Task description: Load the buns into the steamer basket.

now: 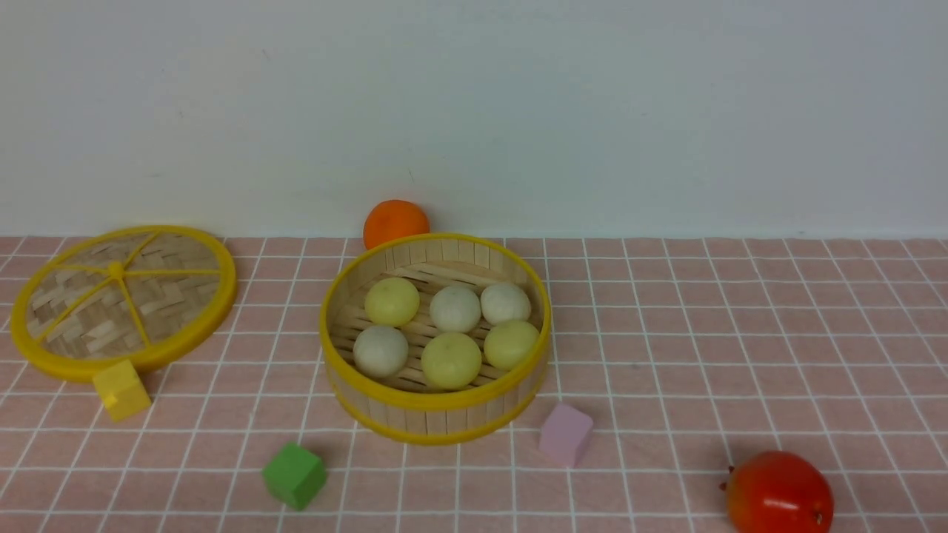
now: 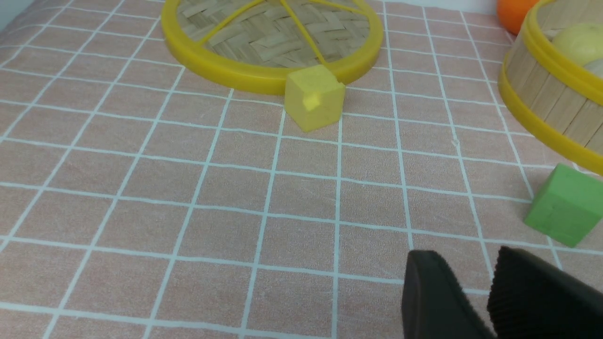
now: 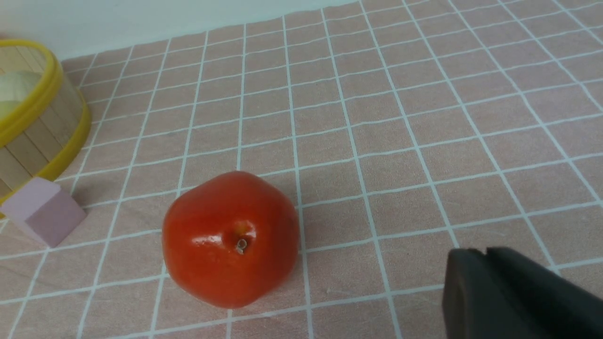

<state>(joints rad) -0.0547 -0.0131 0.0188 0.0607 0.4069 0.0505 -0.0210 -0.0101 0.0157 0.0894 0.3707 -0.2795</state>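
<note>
The steamer basket point(image 1: 437, 422) stands mid-table with several buns on its slatted floor: three off-white ones, such as one bun point(image 1: 455, 309), and three pale yellow ones, such as another bun point(image 1: 451, 360). Neither gripper shows in the front view. In the left wrist view my left gripper point(image 2: 465, 255) hovers low over bare cloth, open and empty, with the basket wall point(image 2: 551, 94) off to one side. In the right wrist view my right gripper point(image 3: 481, 251) has its fingertips together with nothing between them, away from the basket point(image 3: 33, 136).
A flat woven lid point(image 1: 122, 300) lies at the left, with a yellow cube point(image 1: 121, 389) at its front edge. A green cube point(image 1: 295, 474) and a pink cube point(image 1: 566, 434) sit in front of the basket. An orange ball point(image 1: 395, 221) is behind it. A red fruit point(image 1: 779, 492) lies front right.
</note>
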